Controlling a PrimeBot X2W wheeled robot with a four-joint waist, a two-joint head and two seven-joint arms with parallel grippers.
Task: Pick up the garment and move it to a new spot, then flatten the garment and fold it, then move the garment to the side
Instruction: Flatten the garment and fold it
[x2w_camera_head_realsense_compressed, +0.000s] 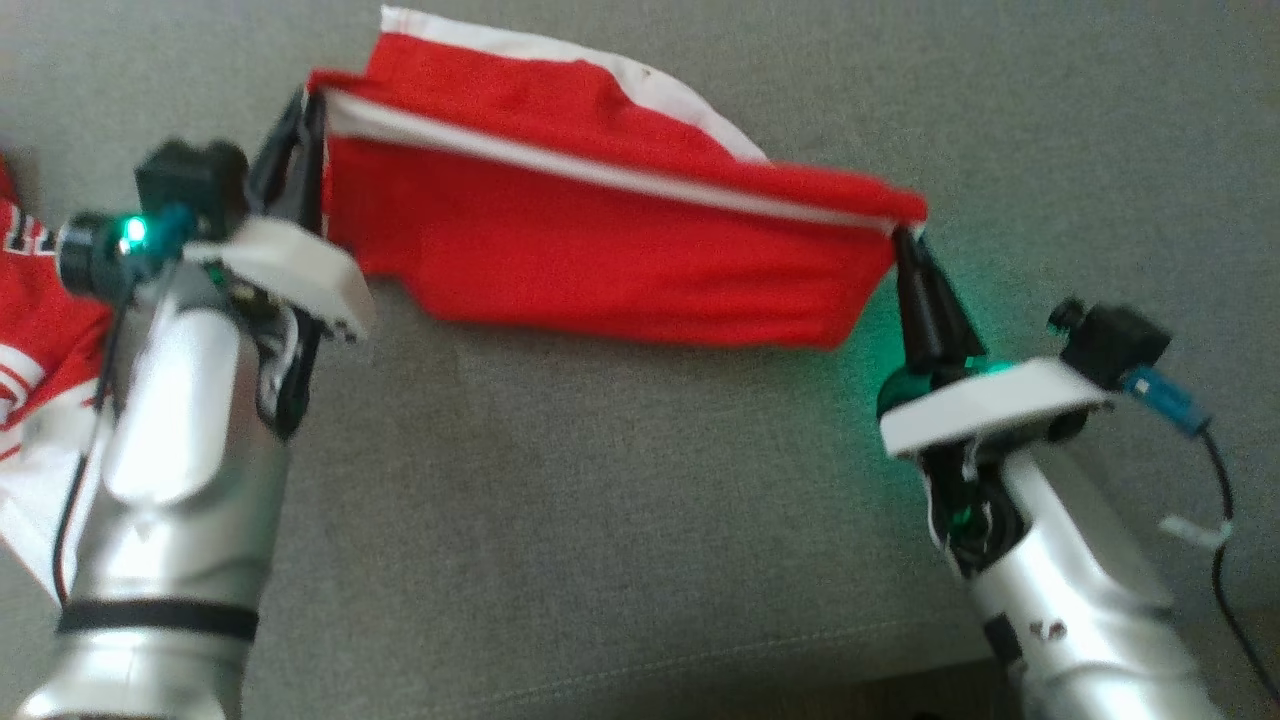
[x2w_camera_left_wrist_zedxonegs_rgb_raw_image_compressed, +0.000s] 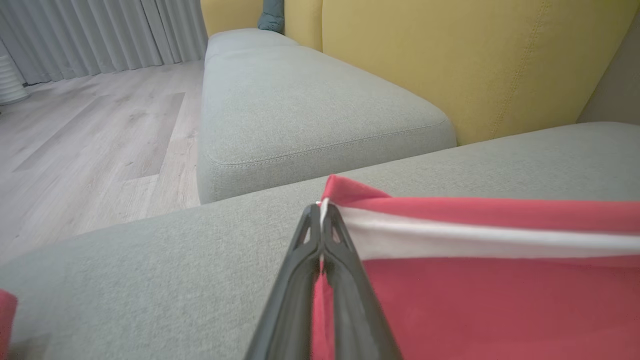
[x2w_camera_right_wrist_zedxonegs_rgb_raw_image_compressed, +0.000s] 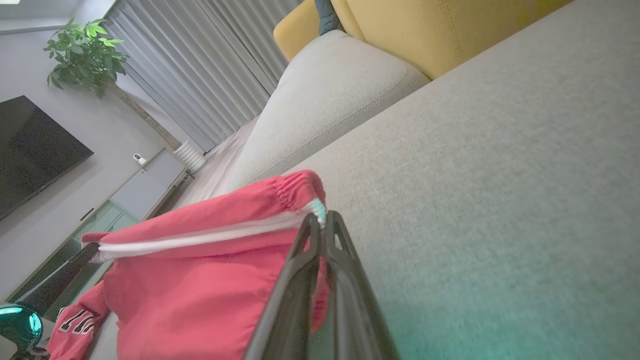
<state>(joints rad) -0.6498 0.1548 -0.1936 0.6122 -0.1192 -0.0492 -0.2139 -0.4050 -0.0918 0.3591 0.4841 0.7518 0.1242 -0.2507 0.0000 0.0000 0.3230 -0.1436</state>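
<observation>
The garment (x2w_camera_head_realsense_compressed: 600, 235) is a pair of red shorts with a white stripe, stretched in the air above the grey sofa cushion (x2w_camera_head_realsense_compressed: 600, 480). My left gripper (x2w_camera_head_realsense_compressed: 305, 115) is shut on its left end, and my right gripper (x2w_camera_head_realsense_compressed: 903, 235) is shut on its right end. In the left wrist view, the dark fingers (x2w_camera_left_wrist_zedxonegs_rgb_raw_image_compressed: 320, 220) pinch the white-striped edge of the garment (x2w_camera_left_wrist_zedxonegs_rgb_raw_image_compressed: 475, 280). The right wrist view has my right gripper (x2w_camera_right_wrist_zedxonegs_rgb_raw_image_compressed: 322, 222) clamped on the elastic corner of the garment (x2w_camera_right_wrist_zedxonegs_rgb_raw_image_compressed: 200, 280), with the left gripper (x2w_camera_right_wrist_zedxonegs_rgb_raw_image_compressed: 92, 250) at its far end.
Another red and white garment (x2w_camera_head_realsense_compressed: 25, 340) lies at the cushion's left edge. A second grey cushion (x2w_camera_left_wrist_zedxonegs_rgb_raw_image_compressed: 300, 110) and the yellow backrest (x2w_camera_left_wrist_zedxonegs_rgb_raw_image_compressed: 475, 60) lie beyond. Wooden floor (x2w_camera_left_wrist_zedxonegs_rgb_raw_image_compressed: 90, 140), curtains, a TV (x2w_camera_right_wrist_zedxonegs_rgb_raw_image_compressed: 30, 150) and a plant (x2w_camera_right_wrist_zedxonegs_rgb_raw_image_compressed: 80, 55) stand farther off.
</observation>
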